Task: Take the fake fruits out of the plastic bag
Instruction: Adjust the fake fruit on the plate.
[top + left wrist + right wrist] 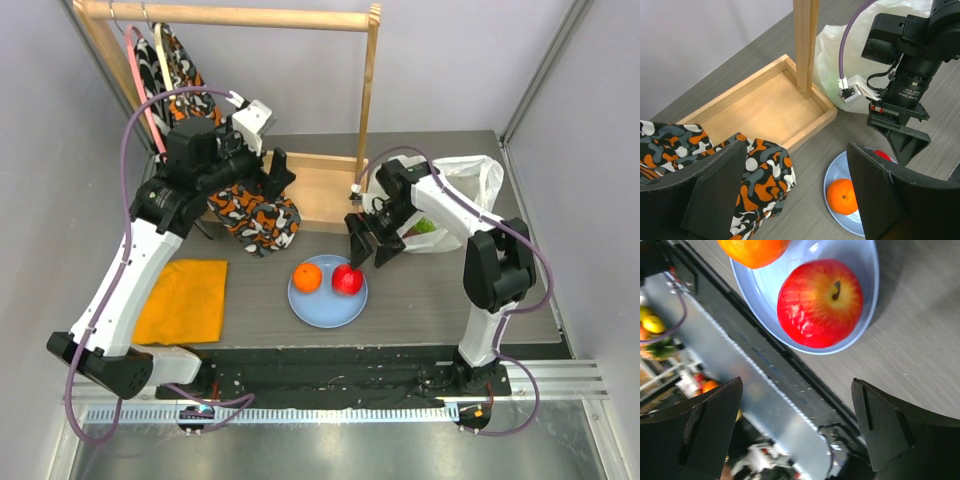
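An orange (pixel 307 276) and a red apple (pixel 347 279) lie on the round light-blue plate (pixel 325 308). The white plastic bag (pixel 470 190) lies at the back right, with something green showing inside (pixel 426 226). My right gripper (pixel 369 244) is open and empty, just above and behind the red apple (pixel 820 301). My left gripper (pixel 277 176) is open and empty, raised over the patterned cloth near the wooden tray. The left wrist view shows the orange (pixel 842 196), the plate (pixel 836 176) and the bag (pixel 840 65).
A wooden hanger stand with a tray base (pixel 318 190) stands at the back. A black, orange and white patterned cloth (pixel 255 220) hangs from it onto the table. A folded orange cloth (pixel 184 300) lies at the left front.
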